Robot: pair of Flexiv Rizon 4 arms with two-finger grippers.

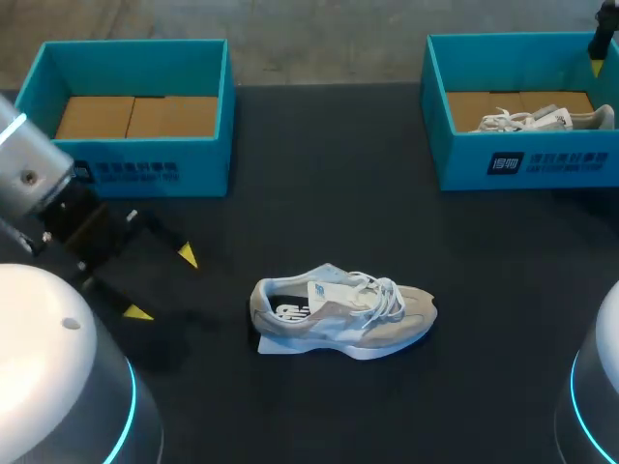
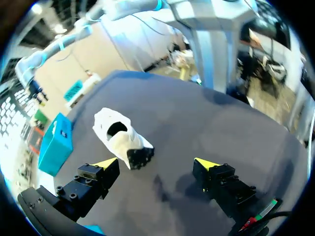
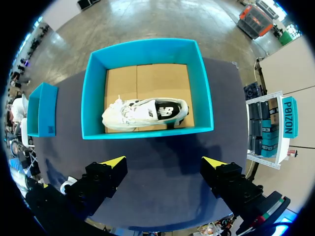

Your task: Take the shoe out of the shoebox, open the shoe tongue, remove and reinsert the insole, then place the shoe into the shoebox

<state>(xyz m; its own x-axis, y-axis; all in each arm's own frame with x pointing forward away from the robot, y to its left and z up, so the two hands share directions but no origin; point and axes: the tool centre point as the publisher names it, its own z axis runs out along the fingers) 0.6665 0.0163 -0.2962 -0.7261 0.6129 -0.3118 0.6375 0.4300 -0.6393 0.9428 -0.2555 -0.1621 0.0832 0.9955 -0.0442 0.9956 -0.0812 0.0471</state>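
Observation:
A beige and white shoe [image 1: 343, 309] lies on its sole in the middle of the dark table, toe pointing right. In the left wrist view this shoe [image 2: 123, 137] is just ahead of my left gripper [image 2: 157, 164], heel end toward it and nearer one finger; nothing is touching it. My left gripper [image 1: 162, 283] stands open to the shoe's left. A second white shoe [image 3: 145, 114] rests in the right teal shoebox [image 3: 147, 131]. My right gripper [image 3: 165, 162] hangs open high above that box, holding nothing.
The left teal shoebox [image 1: 145, 169] at the back left holds only a cardboard floor. The right shoebox [image 1: 542, 159] is at the back right, with one yellow fingertip [image 1: 597, 68] of my right arm showing above it.

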